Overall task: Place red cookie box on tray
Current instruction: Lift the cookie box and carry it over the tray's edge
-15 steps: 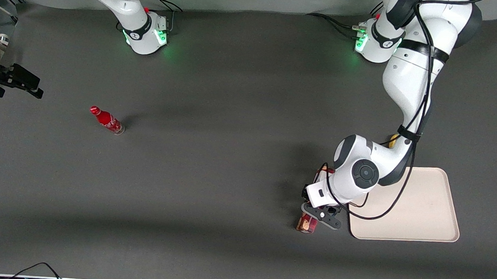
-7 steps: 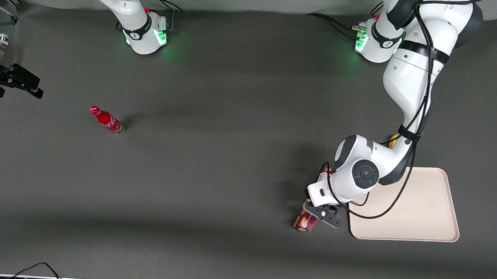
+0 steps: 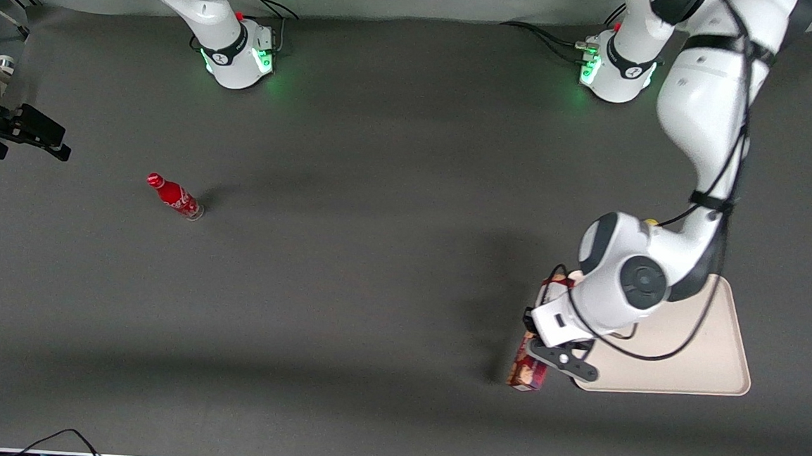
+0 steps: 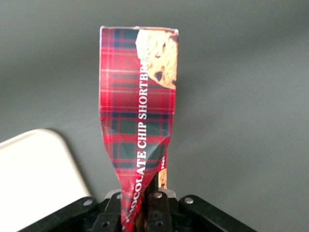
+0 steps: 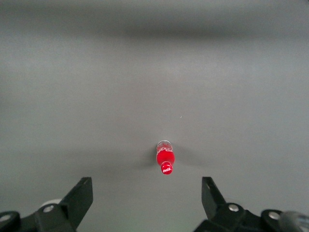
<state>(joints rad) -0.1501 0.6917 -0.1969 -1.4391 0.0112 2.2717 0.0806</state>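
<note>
The red cookie box (image 3: 529, 366) is a long red tartan carton with a cookie picture and "CHOCOLATE CHIP SHORTBREAD" lettering (image 4: 140, 111). My left gripper (image 3: 548, 344) is shut around the middle of it, where the carton is squeezed narrow. The box hangs above the dark table, just beside the corner of the tray (image 3: 716, 346) that is nearest the front camera. A rounded corner of the cream tray (image 4: 38, 174) shows in the left wrist view next to the box. The arm's wrist covers part of the tray.
A small red bottle (image 3: 174, 195) stands on the dark table mat toward the parked arm's end, also seen as the bottle (image 5: 165, 158) in the right wrist view. A yellow object (image 3: 652, 221) peeks out by the working arm's forearm.
My gripper has carried the cookie box sideways toward the tray and slightly nearer the front camera. The arm's elbow swung the same way.
</note>
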